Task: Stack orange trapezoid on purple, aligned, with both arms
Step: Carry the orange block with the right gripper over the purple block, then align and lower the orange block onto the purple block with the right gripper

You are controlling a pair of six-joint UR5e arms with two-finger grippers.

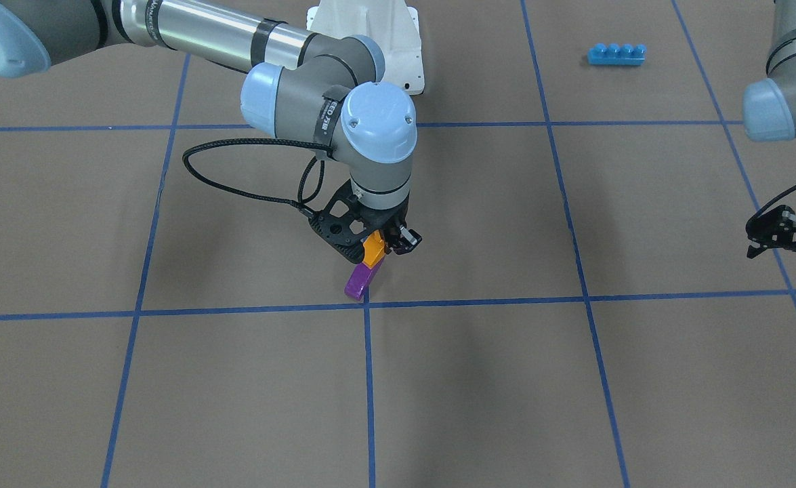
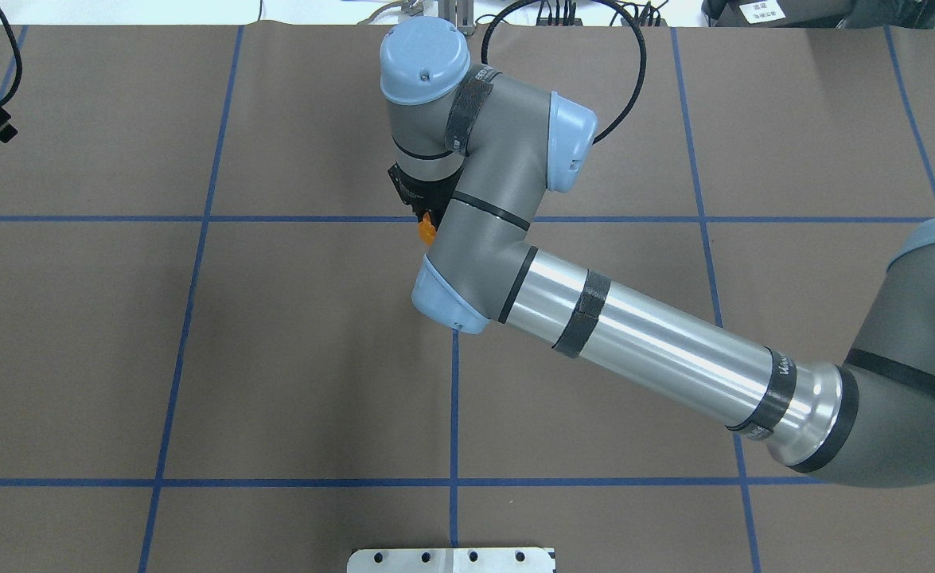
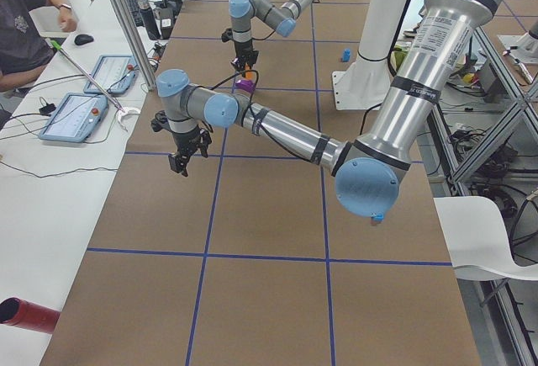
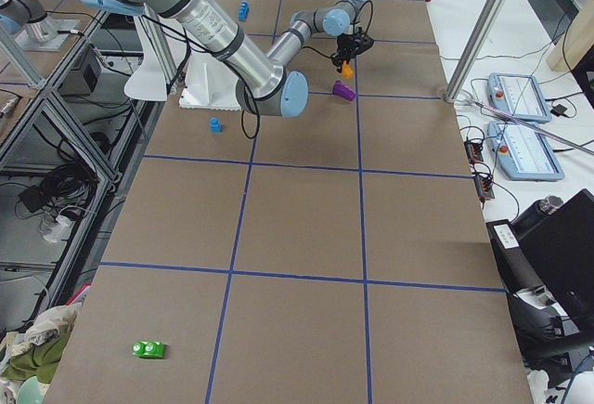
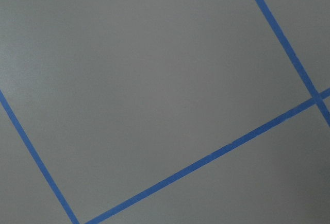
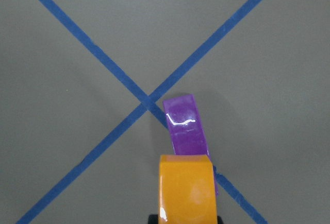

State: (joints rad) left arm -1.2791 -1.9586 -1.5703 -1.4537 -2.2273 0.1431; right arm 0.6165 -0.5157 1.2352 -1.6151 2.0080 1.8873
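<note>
– Two bricks meet where?
– At the tape crossing (image 1: pixel 367 302). The purple brick (image 1: pixel 360 282) lies on the table (image 1: pixel 506 224) just beside it. The orange brick (image 1: pixel 373 252) hangs just above the purple one, pinched by the right gripper (image 1: pixel 379 249).
– And the left gripper (image 1: pixel 785 237)?
– Well apart from the crossing; its fingers are spread.

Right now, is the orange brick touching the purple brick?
No. In the front view the orange brick overlaps the purple brick, but it is held above it.
</note>
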